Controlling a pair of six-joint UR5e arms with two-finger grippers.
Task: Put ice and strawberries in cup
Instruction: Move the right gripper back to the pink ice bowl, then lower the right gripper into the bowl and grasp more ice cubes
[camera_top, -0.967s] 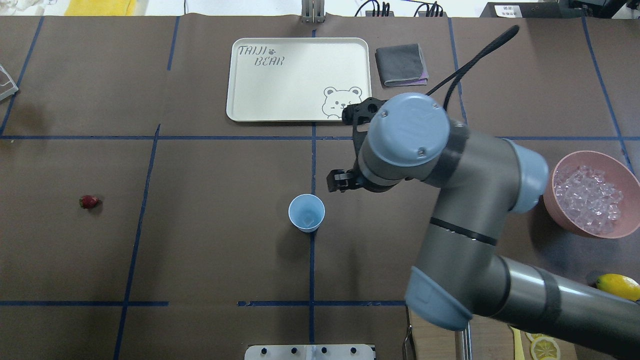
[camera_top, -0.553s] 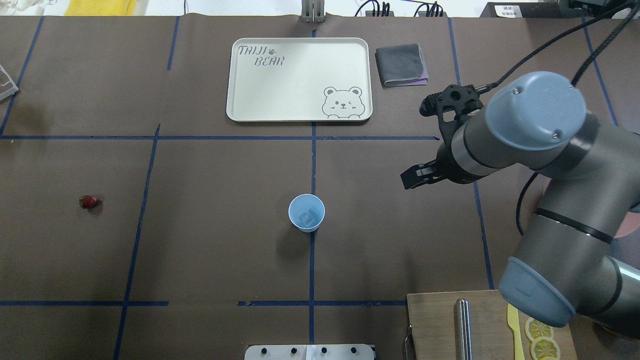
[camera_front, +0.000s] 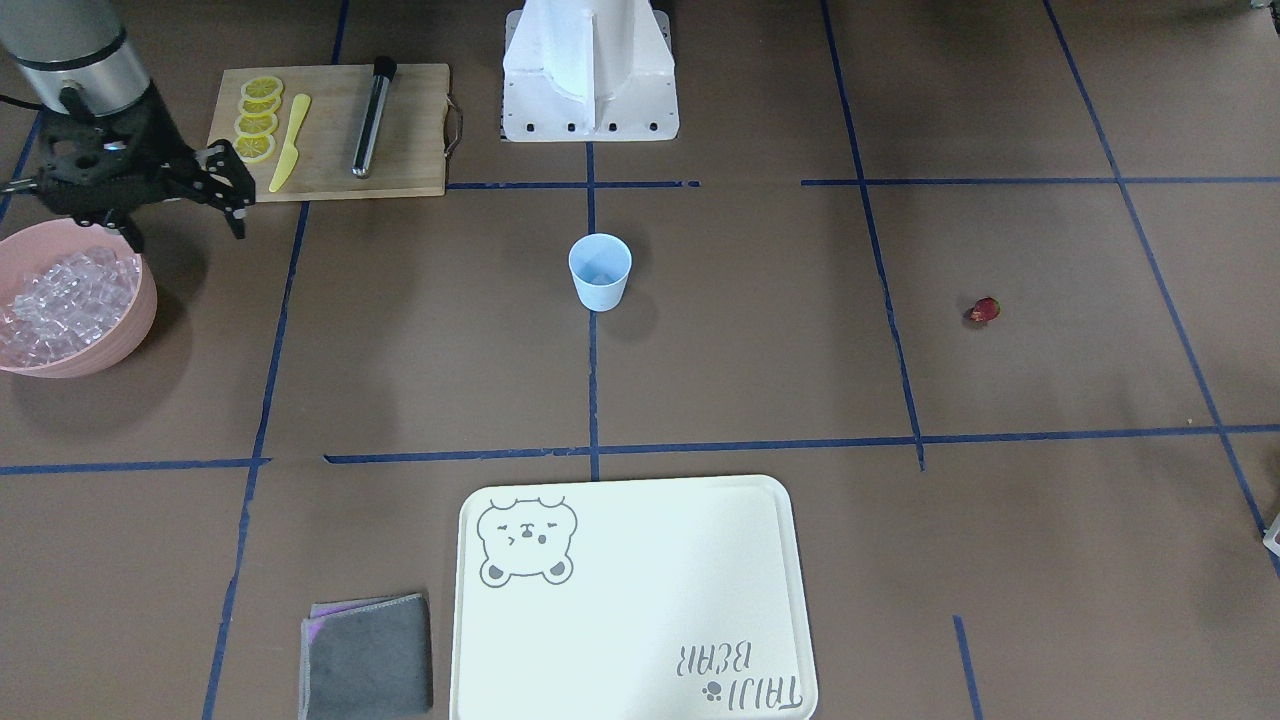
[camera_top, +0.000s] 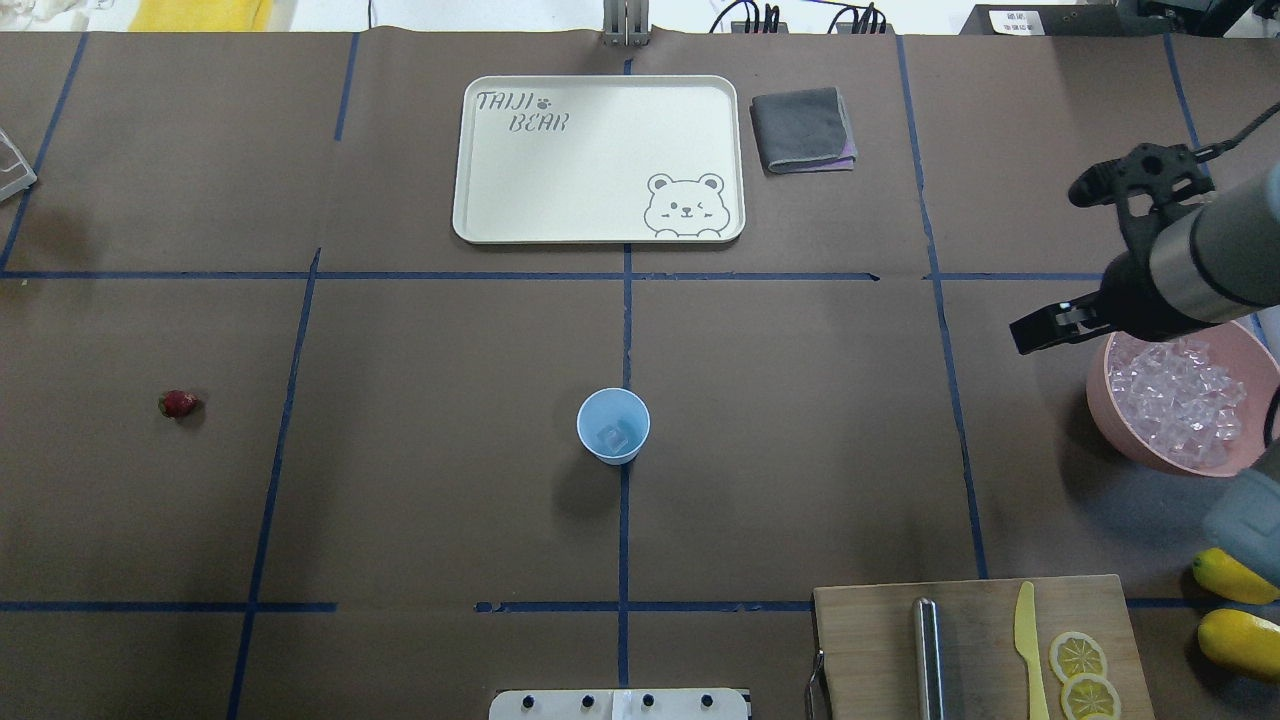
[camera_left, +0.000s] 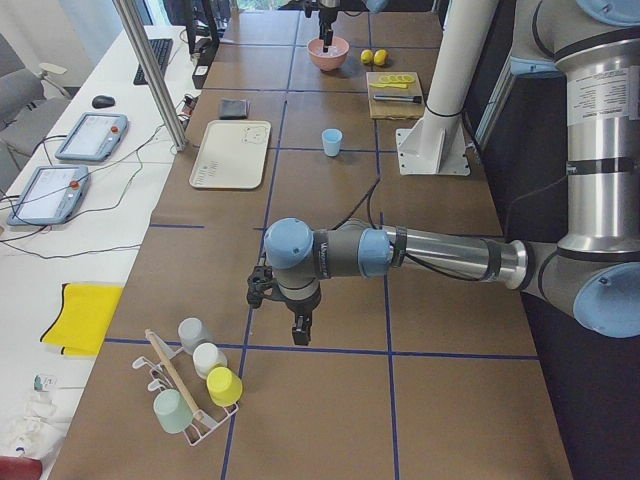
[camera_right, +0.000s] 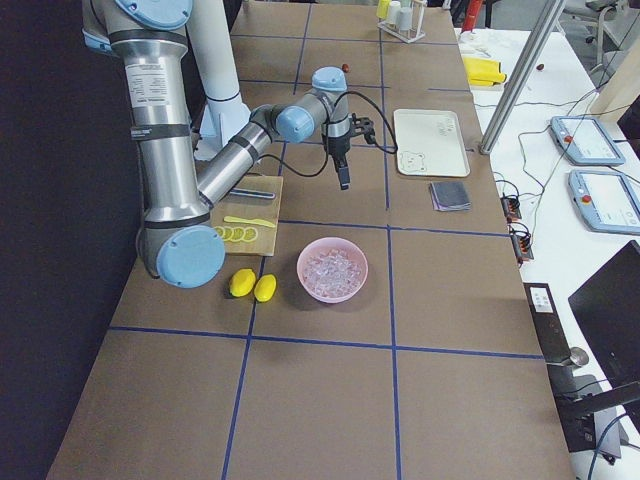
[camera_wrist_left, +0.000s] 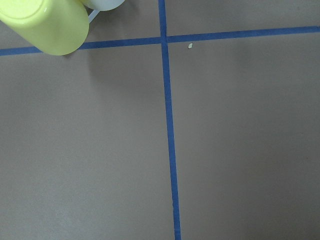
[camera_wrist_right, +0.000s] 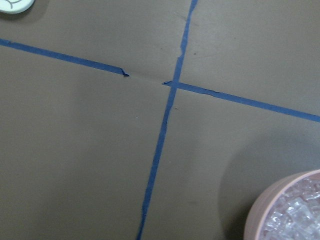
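Since a second earlier, the right arm had swung off toward its own side, carrying the right hand (camera_front: 186, 214) from just beside the cup (camera_top: 613, 426) to the near rim of the pink bowl (camera_top: 1100, 420). That hand hung above the surface (camera_top: 420, 480) with its fingers spread wide and nothing between them. The cup had not moved from the middle blue tape line, upright, with one cube of ice (camera_top: 612, 437) in its bottom; many more cubes filled the bowl. The strawberry (camera_top: 178, 403) lay where it had been, alone and well apart from the cup on the robot's left.

"TAIJI BEAR" and a winking bear face were printed on the cream tray (camera_top: 598, 160), with a folded grey cloth (camera_top: 803, 129) just beside it.

Brown covering gridded with blue tape lined the surface. A wooden board (camera_top: 870, 650) held lemon slices (camera_top: 1080, 670), a yellow knife (camera_top: 1028, 650) and a metal rod (camera_top: 929, 660); two whole lemons (camera_top: 1235, 605) lay near it. The left hand (camera_left: 285, 315) hovered by a rack of coloured cups (camera_left: 195, 385); whether it was open, I cannot tell. Tablets (camera_left: 70, 165) sat on a white bench alongside.
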